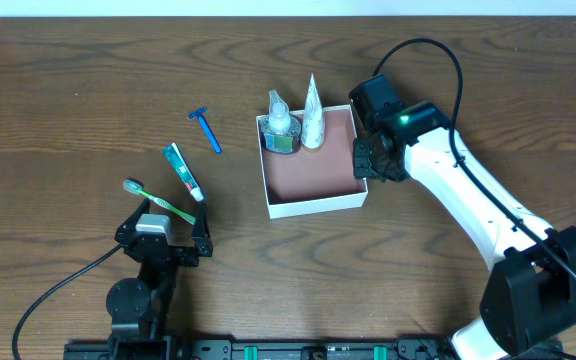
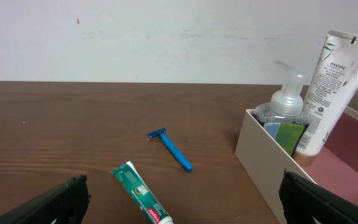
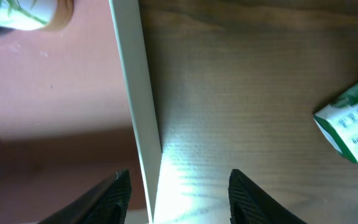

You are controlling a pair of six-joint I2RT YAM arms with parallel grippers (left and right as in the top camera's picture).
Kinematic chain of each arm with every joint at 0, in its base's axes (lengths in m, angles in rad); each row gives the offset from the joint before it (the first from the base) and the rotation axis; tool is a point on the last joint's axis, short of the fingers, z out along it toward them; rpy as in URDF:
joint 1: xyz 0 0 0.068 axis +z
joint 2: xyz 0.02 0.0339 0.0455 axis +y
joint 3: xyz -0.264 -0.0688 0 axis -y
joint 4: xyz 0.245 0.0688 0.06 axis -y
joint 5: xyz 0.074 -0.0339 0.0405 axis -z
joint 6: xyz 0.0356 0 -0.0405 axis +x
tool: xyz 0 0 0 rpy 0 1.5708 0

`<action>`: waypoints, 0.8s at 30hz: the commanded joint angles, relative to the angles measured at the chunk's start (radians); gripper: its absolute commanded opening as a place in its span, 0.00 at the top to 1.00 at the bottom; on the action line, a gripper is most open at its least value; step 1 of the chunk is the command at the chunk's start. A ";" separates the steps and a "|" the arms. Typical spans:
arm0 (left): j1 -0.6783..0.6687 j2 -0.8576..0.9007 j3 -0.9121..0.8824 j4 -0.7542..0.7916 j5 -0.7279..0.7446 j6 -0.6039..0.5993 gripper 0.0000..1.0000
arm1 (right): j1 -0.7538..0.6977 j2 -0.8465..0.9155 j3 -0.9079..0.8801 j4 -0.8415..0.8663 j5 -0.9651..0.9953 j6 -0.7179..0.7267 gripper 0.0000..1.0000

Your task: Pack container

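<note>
The container [image 1: 313,172], a shallow square box with thin, matte white walls and a flat reddish-brown inside, sits right of centre on the dark wood-grain worktop [image 1: 68,100]. In its far-left corner stand a clear plastic pump bottle [image 1: 281,128] with a green label and, touching it, a glossy white tube [image 1: 312,118] that tapers to a flat crimped top. The right end effector [image 3: 179,199] is at the container's right wall with its black fingers spread: one is over the reddish inside and the other over the wood outside. The wall's edge runs between them, and they hold nothing. A green-and-white printed packet [image 3: 350,127] lies on the wood well to the outer side. The left end effector [image 2: 185,205] is wide open and empty, at the near-left of the worktop. Beyond it lie a slim blue plastic razor [image 1: 206,129], a green-and-white toothpaste tube [image 1: 183,171], and a toothbrush [image 1: 158,200] with a green handle just beside its fingers.
</note>
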State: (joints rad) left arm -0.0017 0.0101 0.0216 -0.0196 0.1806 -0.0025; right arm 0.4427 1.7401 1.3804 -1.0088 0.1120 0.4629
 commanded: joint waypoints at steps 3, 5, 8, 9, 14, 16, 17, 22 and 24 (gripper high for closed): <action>0.003 -0.006 -0.018 -0.034 0.018 0.006 0.02 | 0.009 -0.002 -0.054 0.037 -0.007 0.007 0.49; 0.003 -0.006 -0.018 -0.034 0.018 0.006 0.02 | 0.008 -0.002 -0.068 0.037 0.001 0.011 0.49; 0.003 -0.006 -0.018 -0.033 0.018 0.006 0.02 | 0.007 -0.002 -0.076 0.037 0.011 0.015 0.49; 0.003 -0.006 -0.018 -0.033 0.018 0.006 0.02 | 0.007 -0.002 -0.076 0.040 0.011 0.015 0.49; 0.003 -0.006 -0.018 -0.033 0.018 0.006 0.02 | 0.007 -0.002 -0.076 0.050 0.010 0.015 0.49; 0.003 -0.006 -0.018 -0.033 0.018 0.006 0.02 | 0.009 -0.002 -0.076 0.046 0.010 0.015 0.49; 0.003 -0.006 -0.018 -0.033 0.018 0.006 0.02 | 0.010 -0.002 -0.076 0.039 0.009 0.015 0.49; 0.003 -0.006 -0.018 -0.033 0.018 0.006 0.02 | 0.015 -0.002 -0.093 0.029 -0.023 0.015 0.49; 0.003 -0.006 -0.018 -0.032 0.018 0.006 0.02 | 0.023 -0.002 -0.108 0.031 -0.024 0.015 0.49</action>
State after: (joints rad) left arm -0.0017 0.0101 0.0216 -0.0196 0.1806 -0.0025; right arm 0.4442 1.7401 1.2980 -0.9745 0.0959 0.4637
